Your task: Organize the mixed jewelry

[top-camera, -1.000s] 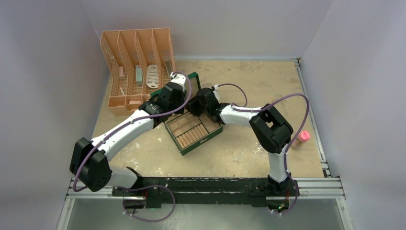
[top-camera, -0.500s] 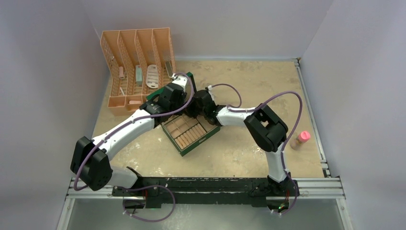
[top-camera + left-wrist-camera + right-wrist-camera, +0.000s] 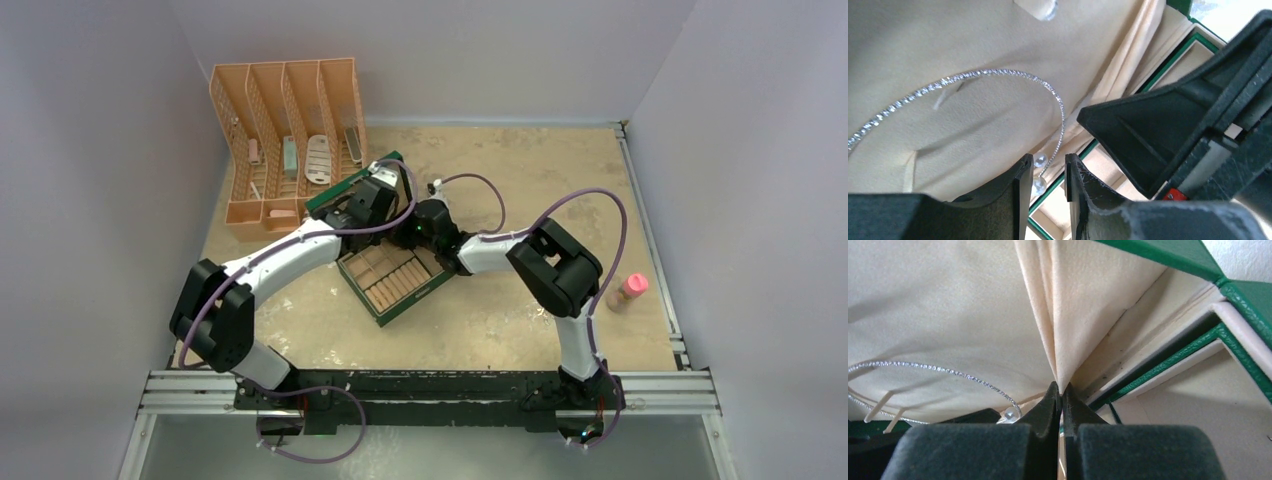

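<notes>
On the table [image 3: 500,170], far at 10 o'clock: orange rack [image 3: 285,130]. At centre: green box [image 3: 420,297], lid [image 3: 335,193] raised at its 11 o'clock edge. Against the lid's cream lining [image 3: 948,40]: left gripper [image 3: 1048,162], fingers slightly spread, pearls [image 3: 1039,161] of the sparkly hoop [image 3: 998,74] in the gap; cannot tell whether touching. Curves across the lining toward 9 o'clock. Just beside, at 3 o'clock: right gripper [image 3: 1062,387], pressed together, pinching a fold [image 3: 1063,315] of that lining. Well apart at 3 o'clock: pink-capped bottle [image 3: 630,290].

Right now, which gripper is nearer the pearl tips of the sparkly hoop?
Left. The left gripper has its fingers either side of the pearl tips of the hoop. The right gripper pinches the cream lining fold beside them.
</notes>
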### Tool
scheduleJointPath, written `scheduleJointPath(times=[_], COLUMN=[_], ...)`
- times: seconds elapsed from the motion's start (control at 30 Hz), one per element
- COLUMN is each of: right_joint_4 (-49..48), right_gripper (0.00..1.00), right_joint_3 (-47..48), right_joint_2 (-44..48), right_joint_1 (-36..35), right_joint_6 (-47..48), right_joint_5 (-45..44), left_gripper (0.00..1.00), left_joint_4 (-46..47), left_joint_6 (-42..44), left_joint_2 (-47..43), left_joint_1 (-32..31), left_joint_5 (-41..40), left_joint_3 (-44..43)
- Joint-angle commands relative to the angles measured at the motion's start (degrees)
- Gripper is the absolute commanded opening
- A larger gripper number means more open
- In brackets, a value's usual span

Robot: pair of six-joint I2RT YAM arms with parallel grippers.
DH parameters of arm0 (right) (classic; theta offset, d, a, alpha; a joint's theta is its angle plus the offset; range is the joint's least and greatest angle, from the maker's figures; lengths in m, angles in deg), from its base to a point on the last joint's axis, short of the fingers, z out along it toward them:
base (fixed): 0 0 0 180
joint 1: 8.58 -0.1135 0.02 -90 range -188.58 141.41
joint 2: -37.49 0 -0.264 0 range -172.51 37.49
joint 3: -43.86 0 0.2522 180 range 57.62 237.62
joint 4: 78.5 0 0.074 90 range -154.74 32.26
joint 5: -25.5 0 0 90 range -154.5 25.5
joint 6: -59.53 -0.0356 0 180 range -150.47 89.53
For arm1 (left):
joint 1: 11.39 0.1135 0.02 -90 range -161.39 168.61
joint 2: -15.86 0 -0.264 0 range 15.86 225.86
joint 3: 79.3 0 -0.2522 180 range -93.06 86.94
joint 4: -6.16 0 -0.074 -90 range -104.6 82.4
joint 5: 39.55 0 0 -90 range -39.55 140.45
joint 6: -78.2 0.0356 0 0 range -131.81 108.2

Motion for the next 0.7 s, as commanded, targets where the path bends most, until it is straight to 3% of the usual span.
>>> scheduleJointPath(times=[0.0,0.27,0.67], right_joint_4=[2.2,-0.3,-0.8], right_gripper=[0.0,0.0,0.0], right_joint_3=[-3.8,-5.9,-8.4], right_joint_2=[1.1,1.5,3.6], right_joint_1=[-1.6,-1.6,-1.5], right_joint_6=[8.2,15.2,18.4], right_joint_5=[4.0,3.7,2.8], left_gripper=[0.28,0.22,0.13], left_joint_4=[1.0,0.3,-0.2], left_joint_6=[-0.5,2.9,1.7], left_joint_2=[0.7,4.1,4.0], left_joint_1=[-0.3,-0.4,-0.3], left_joint_5=[-3.9,-5.8,-9.5], left_joint_3=[-3.5,-4.1,-4.2])
